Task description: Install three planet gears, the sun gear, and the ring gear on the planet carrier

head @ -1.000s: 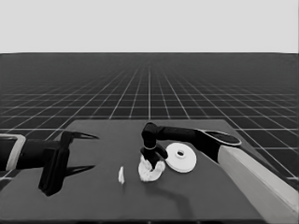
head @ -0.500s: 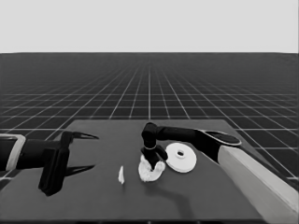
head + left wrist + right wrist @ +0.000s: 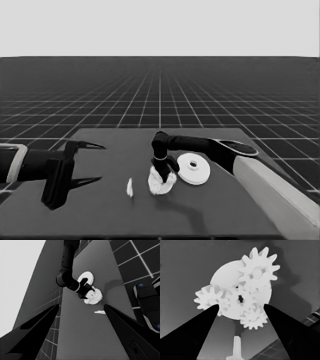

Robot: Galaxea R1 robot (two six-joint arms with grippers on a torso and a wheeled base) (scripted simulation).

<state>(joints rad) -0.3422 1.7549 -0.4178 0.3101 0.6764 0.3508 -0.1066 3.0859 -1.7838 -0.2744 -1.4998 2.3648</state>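
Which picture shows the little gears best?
The right wrist view: the gears fill it, teeth clear, sitting on the smaller round part. The head view shows only a white lump under the right gripper; the left wrist view, a small knobbly patch.

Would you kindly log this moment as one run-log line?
right gripper: open over gears on smaller round part | larger round part: beside, not placed | left gripper: parked at table's left end, open

Gears (image 3: pixel 242 300) on smaller round part (image 3: pixel 161 183); larger round part (image 3: pixel 193 168) right.
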